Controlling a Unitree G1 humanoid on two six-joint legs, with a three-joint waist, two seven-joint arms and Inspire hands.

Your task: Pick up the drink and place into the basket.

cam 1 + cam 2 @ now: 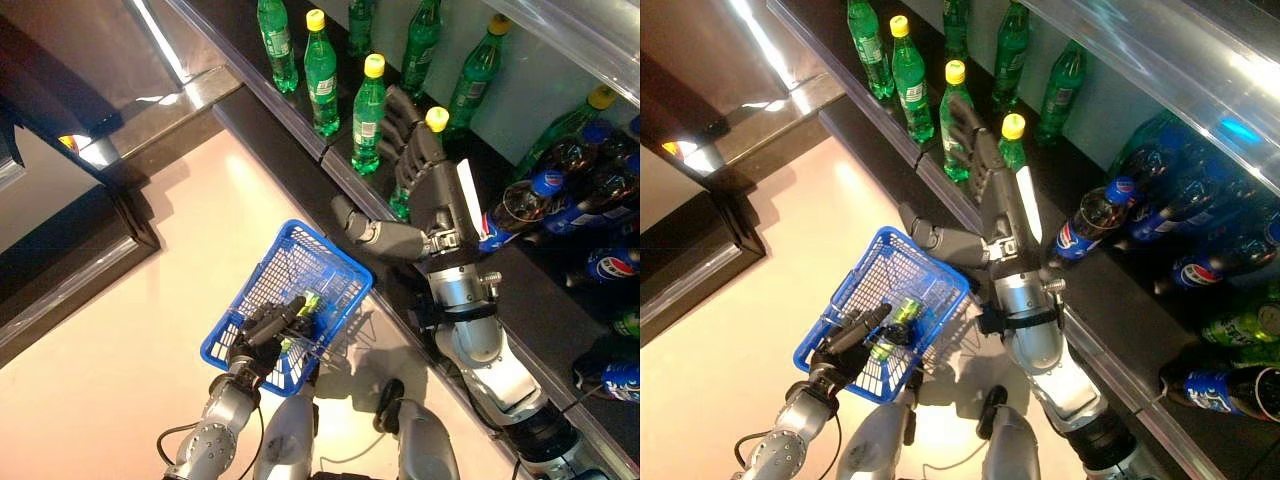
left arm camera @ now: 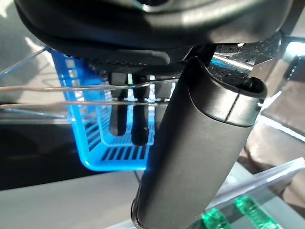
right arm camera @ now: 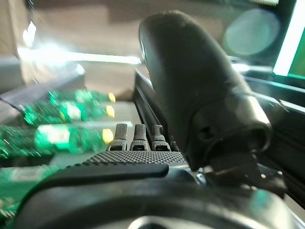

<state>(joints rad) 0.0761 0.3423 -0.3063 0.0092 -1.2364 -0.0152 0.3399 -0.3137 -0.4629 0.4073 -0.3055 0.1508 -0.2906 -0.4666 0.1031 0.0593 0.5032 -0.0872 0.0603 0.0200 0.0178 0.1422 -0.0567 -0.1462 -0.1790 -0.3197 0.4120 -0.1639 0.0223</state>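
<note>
My left hand point(image 1: 262, 332) is shut on the thin wire handles point(image 2: 71, 88) of the blue basket point(image 1: 272, 268) and holds it up in front, low and left of the shelf. A green drink point(image 1: 309, 301) lies in the blue basket. My right hand point(image 1: 432, 188) reaches onto the dark shelf among green bottles with yellow caps. Its fingers point(image 3: 135, 137) are straight and open, lying over and beside one yellow-capped green bottle point(image 1: 1014, 142). The hand holds nothing.
More green bottles point(image 1: 321, 75) stand in rows on the shelf point(image 1: 300, 140) to the left of my right hand. Dark cola bottles with blue labels point(image 1: 540, 195) lie to its right. A glass shelf edge point(image 1: 1160, 60) runs above. Pale floor point(image 1: 150, 300) lies below.
</note>
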